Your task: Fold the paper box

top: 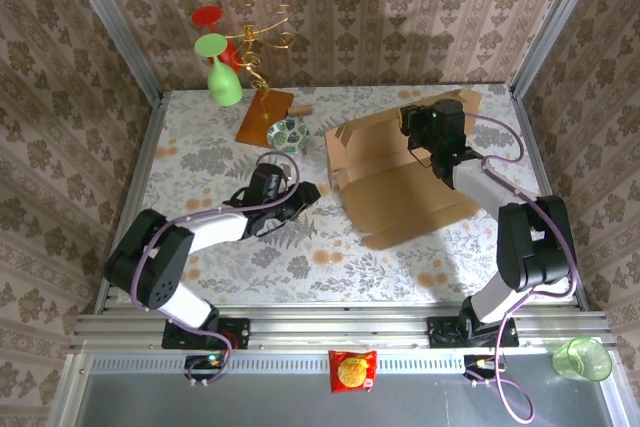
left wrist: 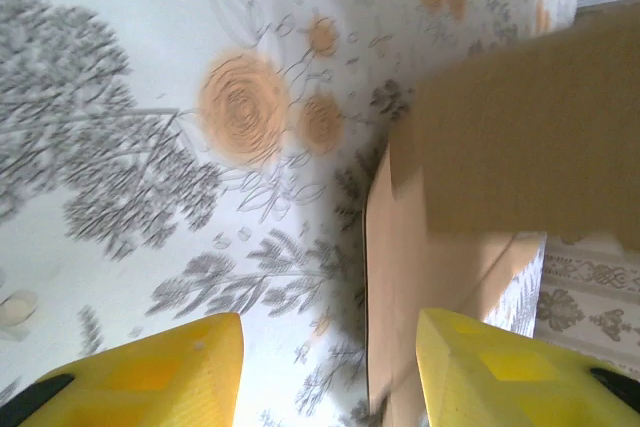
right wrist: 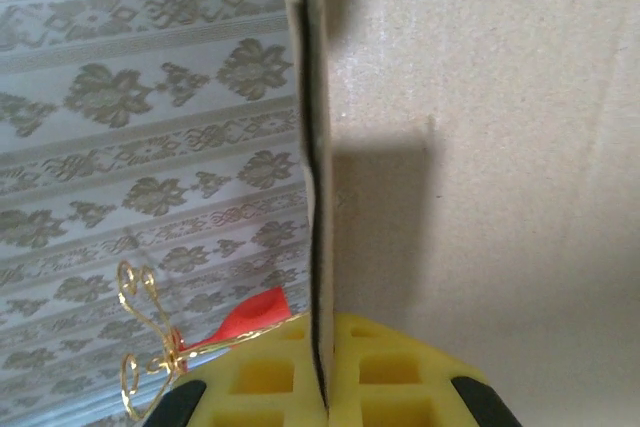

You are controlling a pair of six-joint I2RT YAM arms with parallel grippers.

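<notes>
Left claw (left wrist: 330, 345) stands open just above the flowered desk (top: 200, 152), yellow fingers (left wrist: 150, 372) apart at the near-left edge of the paper box (top: 400, 192), a brown cardboard sheet lying right of centre. Farther back, the right claw (right wrist: 322, 352) is clamped on an upturned flap of the box. Beyond, a patterned bowl (top: 288, 133) sits near a gold wire stand (top: 262, 42).

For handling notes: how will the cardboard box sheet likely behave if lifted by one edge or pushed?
Probably light and semi-stiff: the paper box is thin sheet, its edge pinched in the right hand. Its flaps likely hinge at creases when lifted. Pushed, it may slide over the table.
</notes>
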